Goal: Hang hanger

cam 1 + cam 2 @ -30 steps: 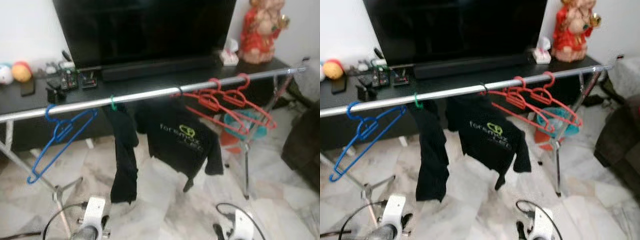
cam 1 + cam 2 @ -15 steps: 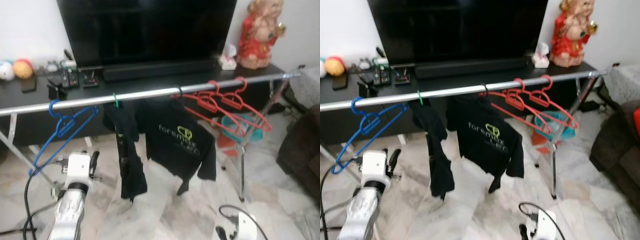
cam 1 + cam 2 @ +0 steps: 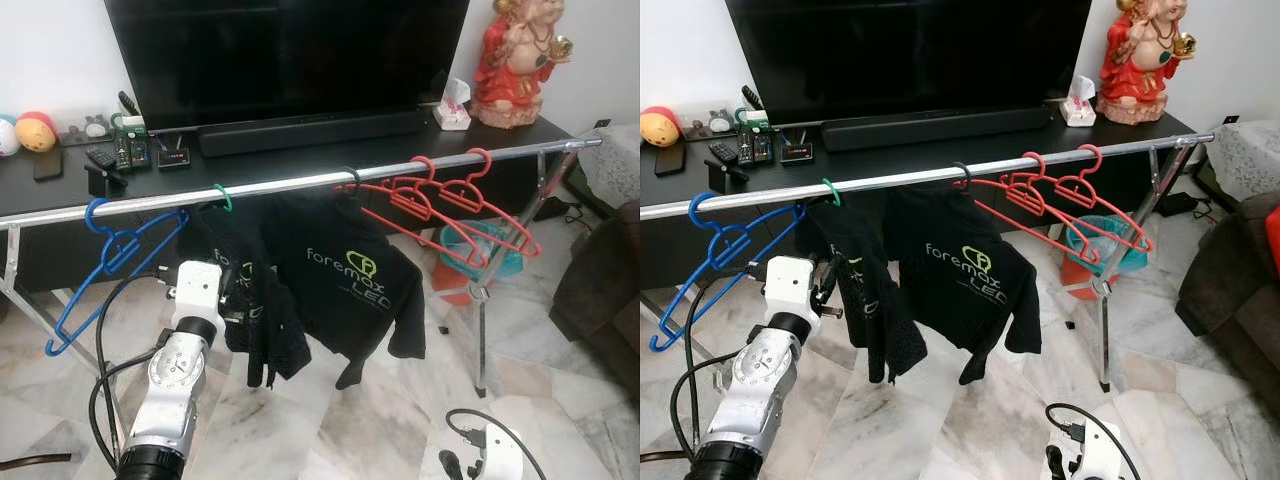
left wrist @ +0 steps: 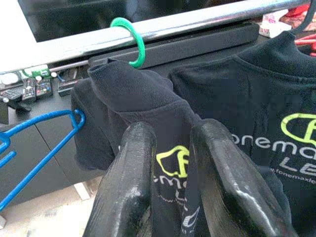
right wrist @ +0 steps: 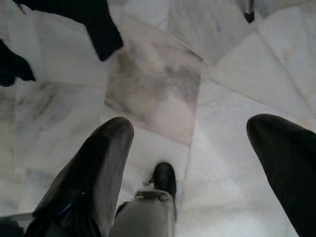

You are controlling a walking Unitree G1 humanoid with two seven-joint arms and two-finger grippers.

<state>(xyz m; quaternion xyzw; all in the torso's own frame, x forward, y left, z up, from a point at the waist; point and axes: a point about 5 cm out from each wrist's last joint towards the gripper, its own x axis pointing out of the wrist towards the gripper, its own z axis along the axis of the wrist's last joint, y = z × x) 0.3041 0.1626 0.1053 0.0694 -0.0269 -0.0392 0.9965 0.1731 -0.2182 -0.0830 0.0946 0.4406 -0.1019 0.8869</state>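
Left gripper [image 4: 170, 187], two long black fingers drawn close together on the cloth of a dark folded T-shirt [image 3: 250, 320], raised on its silver arm to just below the horizontal chrome clothes rail [image 3: 300, 186]. The pinched T-shirt hangs from a green plastic hanger [image 4: 129, 40], whose hook already sits over the rail, between a bare blue plastic hanger [image 3: 105, 265] on the robot's left and a second black T-shirt with a green-and-white logo [image 3: 345, 285] on its right. Further right along the rail, a cluster of empty red plastic hangers [image 3: 450, 215] hangs tilted.

Progress, judged from these views: the hooking step appears done, since the green hook encircles the rail; what seems left is to let go of the cloth and draw the arm clear without dragging the garment or sliding the hook.

Right gripper [image 5: 197, 163], idle and low, fingers spread wide apart over the pale marble floor [image 5: 163, 94].

Behind the rail: a black low cabinet [image 3: 330, 160] carrying a large dark television [image 3: 290, 50], a soundbar, remote controls and a red figurine [image 3: 515, 55].
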